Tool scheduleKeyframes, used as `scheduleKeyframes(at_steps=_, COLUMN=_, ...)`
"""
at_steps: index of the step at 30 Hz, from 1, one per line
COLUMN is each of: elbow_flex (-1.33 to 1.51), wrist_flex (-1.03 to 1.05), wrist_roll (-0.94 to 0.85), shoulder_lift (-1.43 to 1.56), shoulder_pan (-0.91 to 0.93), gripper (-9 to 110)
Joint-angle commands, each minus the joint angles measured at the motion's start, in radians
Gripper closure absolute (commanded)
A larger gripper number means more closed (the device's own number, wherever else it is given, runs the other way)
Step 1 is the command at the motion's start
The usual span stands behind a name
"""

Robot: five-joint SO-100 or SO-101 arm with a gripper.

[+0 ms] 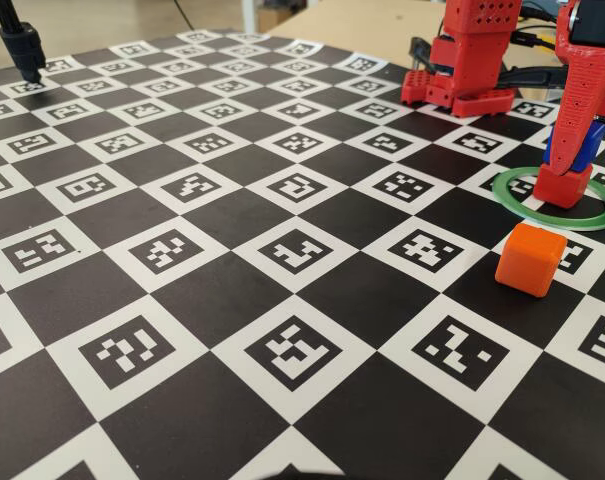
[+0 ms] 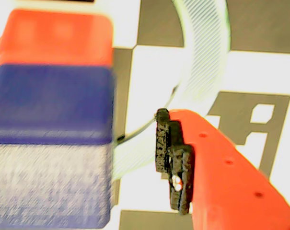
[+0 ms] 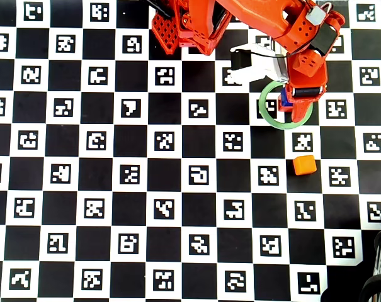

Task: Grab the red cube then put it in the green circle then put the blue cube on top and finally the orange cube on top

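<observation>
The deep-blue cube (image 2: 51,103) sat matte on the red cube (image 2: 53,38) inside the ring (image 1: 557,212); jaws stood apart around it, orange cube (image 1: 530,259) nearby.

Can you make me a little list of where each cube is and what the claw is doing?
red cube: inside the green circle
blue cube: stacked on the red cube
orange cube: on the board outside the circle, untouched
gripper: open around the blue cube, with a gap at one finger
</observation>
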Motion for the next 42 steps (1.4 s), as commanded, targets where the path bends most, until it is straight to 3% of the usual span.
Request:
scheduleKeyframes(at_steps=1, elbow_flex=-0.043, wrist_flex=0.046, wrist_roll=-0.012, shoulder_lift=0.109, shoulder_pan=-0.012, gripper=60)
scheduleKeyframes(at_steps=15, elbow_flex=-0.244, wrist_flex=0.328, wrist_roll=-0.074, shoulder_lift=0.209, shoulder_pan=0.02, gripper=60)
scheduleKeyframes(at_steps=30, elbow_flex=-0.545, wrist_flex=0.566, wrist_roll=-0.288, shoulder_lift=0.109, shoulder_pan=0.249, gripper=62)
scheduleKeyframes(at_steps=42, elbow_flex=-0.718, wrist_flex=0.638, wrist_roll=-0.414, shoulder_lift=0.006, shoulder_pan=0.362, gripper=62)
